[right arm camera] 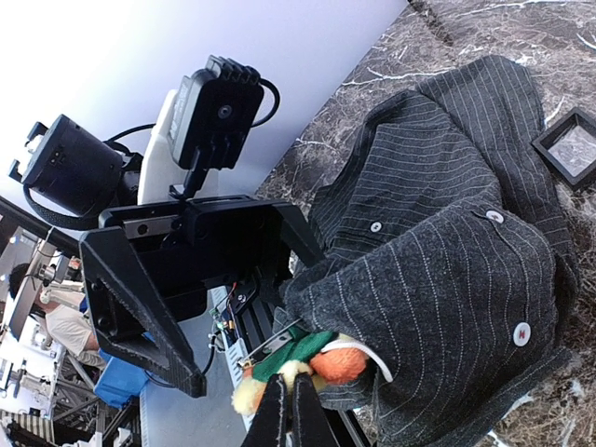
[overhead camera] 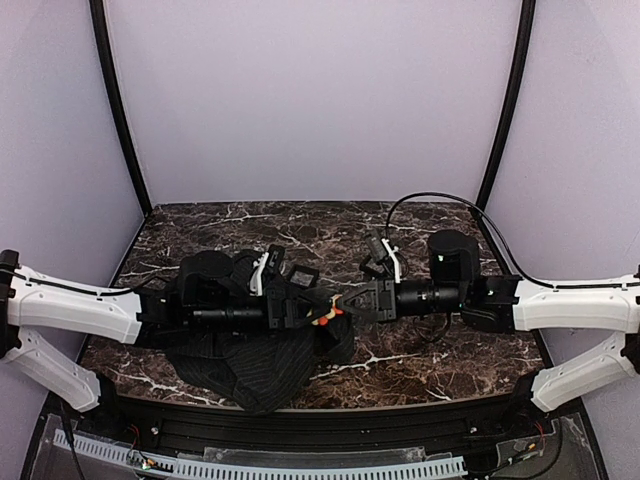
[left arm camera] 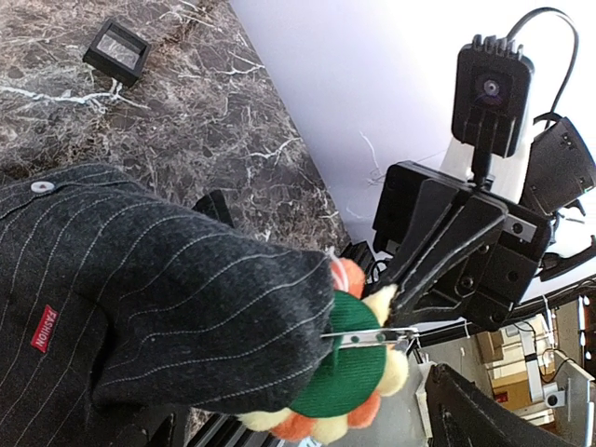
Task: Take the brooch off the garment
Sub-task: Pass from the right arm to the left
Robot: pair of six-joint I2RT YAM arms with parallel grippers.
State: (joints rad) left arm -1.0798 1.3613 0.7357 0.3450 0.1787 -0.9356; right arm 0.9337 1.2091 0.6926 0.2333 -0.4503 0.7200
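R fingers (right arm camera: 288, 384) pinch brooch (right arm camera: 335, 365) at garment (right arm camera: 447, 251) edge.

Pinstriped garment (right arm camera: 447, 242) bunched on marble table (right arm camera: 521, 28), brooch (right arm camera: 321, 361) at its near fold, right gripper (right arm camera: 289, 391) pinched shut on it, left gripper (right arm camera: 247, 321) spread wide alongside.

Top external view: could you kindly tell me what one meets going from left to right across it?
The left arm → garment → brooch → right gripper → right arm.

Lab booth: white walls (overhead camera: 320, 100), marble tabletop (overhead camera: 430, 350)
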